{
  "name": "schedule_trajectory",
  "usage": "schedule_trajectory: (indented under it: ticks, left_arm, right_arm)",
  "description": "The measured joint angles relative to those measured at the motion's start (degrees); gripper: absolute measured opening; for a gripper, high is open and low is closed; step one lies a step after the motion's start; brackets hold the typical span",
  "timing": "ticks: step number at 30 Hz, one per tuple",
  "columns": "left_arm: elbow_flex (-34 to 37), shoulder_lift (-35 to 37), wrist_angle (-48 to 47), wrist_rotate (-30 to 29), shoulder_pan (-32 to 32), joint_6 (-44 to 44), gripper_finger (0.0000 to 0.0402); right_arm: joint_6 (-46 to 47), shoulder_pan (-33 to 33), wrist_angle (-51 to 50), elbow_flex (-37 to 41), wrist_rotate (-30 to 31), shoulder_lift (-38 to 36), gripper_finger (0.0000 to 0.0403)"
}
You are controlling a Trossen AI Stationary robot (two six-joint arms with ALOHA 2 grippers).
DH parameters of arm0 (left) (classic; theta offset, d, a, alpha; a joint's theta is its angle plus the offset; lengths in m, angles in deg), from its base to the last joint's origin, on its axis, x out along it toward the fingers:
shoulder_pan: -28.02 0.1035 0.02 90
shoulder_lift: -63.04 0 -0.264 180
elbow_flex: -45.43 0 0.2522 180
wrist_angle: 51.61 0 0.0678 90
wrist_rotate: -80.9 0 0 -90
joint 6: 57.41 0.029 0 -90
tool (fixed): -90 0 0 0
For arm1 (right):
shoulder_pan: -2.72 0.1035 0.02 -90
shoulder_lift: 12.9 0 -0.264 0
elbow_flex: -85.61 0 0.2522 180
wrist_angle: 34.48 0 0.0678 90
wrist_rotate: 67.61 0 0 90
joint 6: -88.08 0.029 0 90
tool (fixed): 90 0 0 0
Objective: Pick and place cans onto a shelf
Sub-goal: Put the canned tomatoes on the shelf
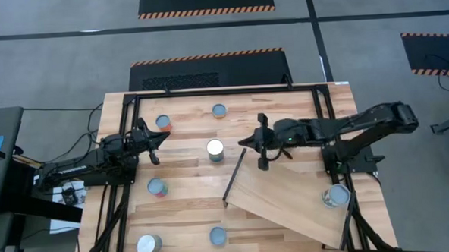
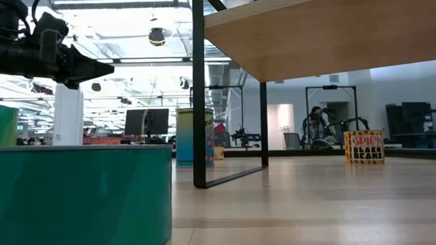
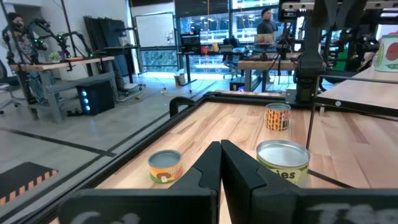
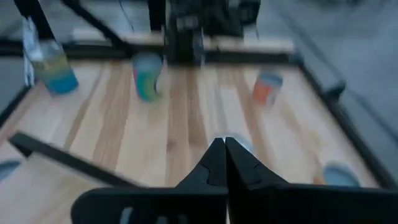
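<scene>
— Hovering over the table (image 1: 284, 108) with both arms right now. Want the details?

— Yes. Start with your left claw (image 1: 155, 141).

— It hangs over the left part of the table, fingers pressed together with nothing between them. From my left wrist I see the two dark fingers (image 3: 208, 167) meeting in a closed wedge. Just past them stands a white-topped can (image 1: 215, 149) with a green label, and a small orange-labelled can (image 3: 165, 167) sits nearer the table's edge.

— And the right claw (image 1: 262, 143)?

— Also closed and empty. It hangs near the middle of the table, just beside the dark edge of the shelf (image 1: 288, 199) and a little apart from that same white-topped can.

— Where is the shelf?

— On the right half of the table, lying at a slant, its dark edge toward the middle. From table height its pale underside is raised on thin black legs.

— Any cans on it?

— One, a silvery-topped can (image 1: 335, 196), near the shelf's right end.

— The rest?

— Still on the planks. One can (image 1: 164, 123) by the left claw, one (image 1: 219, 111) at the far edge, one colourful can (image 1: 157, 188) on the left, and two along the near edge: a pale one (image 1: 148, 245) and a bluish one (image 1: 218, 236).
</scene>
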Motion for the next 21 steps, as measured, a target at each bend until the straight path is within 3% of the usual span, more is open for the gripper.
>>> schedule_trajectory:
  ticks: [6,16,21]
  left_arm:
    - [0.0,0.0,0.0,0.2,0.0,0.0,0.0000]
    - [0.0,0.0,0.0,0.1,0.0,0.0,0.0000]
    - [0.0,0.0,0.8,-0.9,0.0,0.0,0.0000]
  right_arm:
    - [-4.5,-1.0,11.6,6.7,-2.2,-3.8,0.0004]
    - [-1.7,-5.6,12.7,7.3,-3.2,-5.6,0.0018]
    - [-8.0,-7.4,13.3,7.3,-3.0,-4.8,0.0006]
